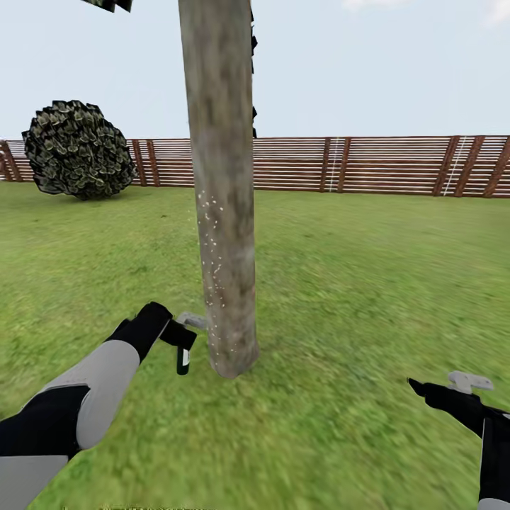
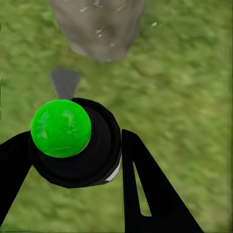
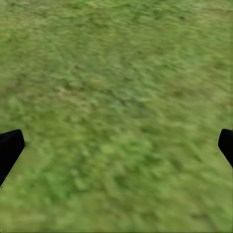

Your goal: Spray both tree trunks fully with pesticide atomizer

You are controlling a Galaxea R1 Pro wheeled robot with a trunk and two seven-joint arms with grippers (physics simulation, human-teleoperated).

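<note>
Pesticide atomizer held in left tool, nozzle beside tree trunk base. Judged light, rigid, slippery; body grip advised. Right tool spread wide, empty, over grass floor.

This is a fenced garden, rendered outdoors under a pale, hazy sky. A wide lawn of blurry green grass covers the whole ground and runs back to a fence of brown horizontal wooden slats (it spans the full width of the head view). A thick grey-brown tree trunk, mottled with pale patches, rises straight out of the grass. A round, dark-leaved bush stands in front of the fence at the left.
</note>
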